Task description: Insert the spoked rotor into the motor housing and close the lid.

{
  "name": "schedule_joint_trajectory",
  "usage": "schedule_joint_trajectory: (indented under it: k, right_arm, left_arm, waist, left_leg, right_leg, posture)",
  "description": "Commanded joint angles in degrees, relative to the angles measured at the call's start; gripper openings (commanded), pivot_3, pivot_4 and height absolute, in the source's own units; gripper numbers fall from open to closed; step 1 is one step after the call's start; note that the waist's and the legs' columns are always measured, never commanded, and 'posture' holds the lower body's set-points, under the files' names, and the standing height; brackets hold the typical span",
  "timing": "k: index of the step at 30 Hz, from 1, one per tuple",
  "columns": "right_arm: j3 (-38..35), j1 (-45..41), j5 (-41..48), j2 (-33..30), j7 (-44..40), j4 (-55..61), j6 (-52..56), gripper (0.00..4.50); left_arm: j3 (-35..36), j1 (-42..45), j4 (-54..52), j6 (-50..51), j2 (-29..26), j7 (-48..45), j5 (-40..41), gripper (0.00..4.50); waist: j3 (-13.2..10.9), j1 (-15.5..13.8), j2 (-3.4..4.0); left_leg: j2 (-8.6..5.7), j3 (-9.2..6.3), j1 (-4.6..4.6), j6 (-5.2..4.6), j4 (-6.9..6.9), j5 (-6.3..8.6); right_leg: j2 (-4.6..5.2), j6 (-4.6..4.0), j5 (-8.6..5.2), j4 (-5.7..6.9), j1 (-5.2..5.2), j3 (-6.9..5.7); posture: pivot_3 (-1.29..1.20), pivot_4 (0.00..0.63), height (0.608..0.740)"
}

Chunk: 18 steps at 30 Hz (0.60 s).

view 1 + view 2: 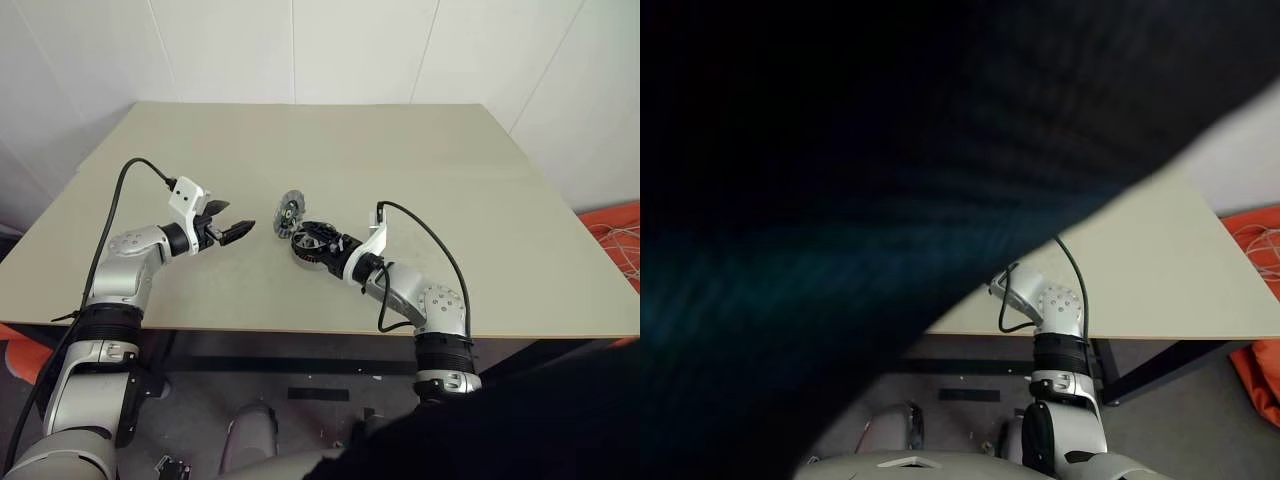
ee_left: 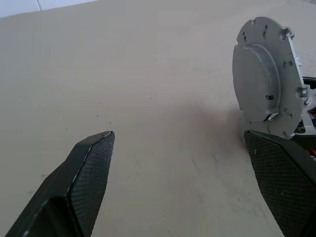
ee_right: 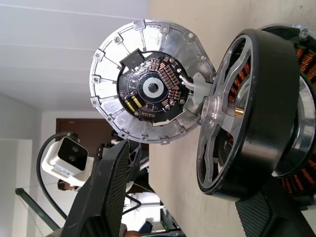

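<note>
Beige tabletop (image 1: 480, 200) gives you plenty of bare room toward the far edge and both side edges. Nearest you, the right gripper (image 1: 325, 243) sits a little in from the near edge, its fingers spread apart around the spoked rotor (image 3: 247, 118), which sits tilted on the motor housing (image 3: 303, 98) with copper coils showing behind it. To its left the left gripper (image 1: 232, 232) hovers with fingers spread wide, holding nothing. Just beyond the rotor, toward the table's middle, the lid (image 1: 289, 212) stands on edge.
</note>
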<state>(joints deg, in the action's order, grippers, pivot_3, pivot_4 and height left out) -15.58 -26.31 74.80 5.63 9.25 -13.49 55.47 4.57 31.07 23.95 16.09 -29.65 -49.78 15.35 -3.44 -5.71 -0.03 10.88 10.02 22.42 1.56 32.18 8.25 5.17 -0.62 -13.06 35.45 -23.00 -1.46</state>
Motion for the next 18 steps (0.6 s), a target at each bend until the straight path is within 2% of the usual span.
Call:
schedule_joint_trajectory:
  k: [1, 16, 18]
  right_arm:
    - [1.60, -0.89, -3.08, -1.22, -0.10, 3.74, 0.68, 3.50]
    - [3.98, -0.17, -8.57, -5.23, -2.03, 13.02, 3.31, 3.50]
    - [5.28, -0.08, -11.34, -6.68, -2.78, 14.60, 2.86, 3.50]
  left_arm:
    - [1.20, 0.90, -1.84, -0.38, -0.78, 0.14, 0.67, 4.45]
    - [0.67, 1.96, 0.07, -1.42, 0.35, 0.07, 0.33, 4.45]
    - [0.61, 2.16, 0.33, -1.52, 0.45, -0.02, 0.28, 4.45]
  waist:
    - [0.00, -0.01, 0.00]
    - [0.00, -0.15, -0.01]
    - [0.00, -0.17, -0.01]
  left_leg:
    - [0.00, 0.00, 0.00, 0.02, 0.00, -0.01]
    - [-0.01, -0.01, 0.03, 0.03, 0.00, -0.02]
    - [-0.01, -0.01, 0.03, 0.03, 0.00, -0.02]
  right_leg:
    - [0.00, 0.00, 0.00, 0.00, 0.00, 0.00]
    - [0.00, -0.01, 0.01, 0.00, -0.02, 0.00]
    - [0.00, -0.01, 0.01, 0.00, -0.02, 0.00]
  posture:
    - [0.00, 0.000, 0.740]
    - [0.00, 0.000, 0.740]
    - [0.00, 0.000, 0.740]
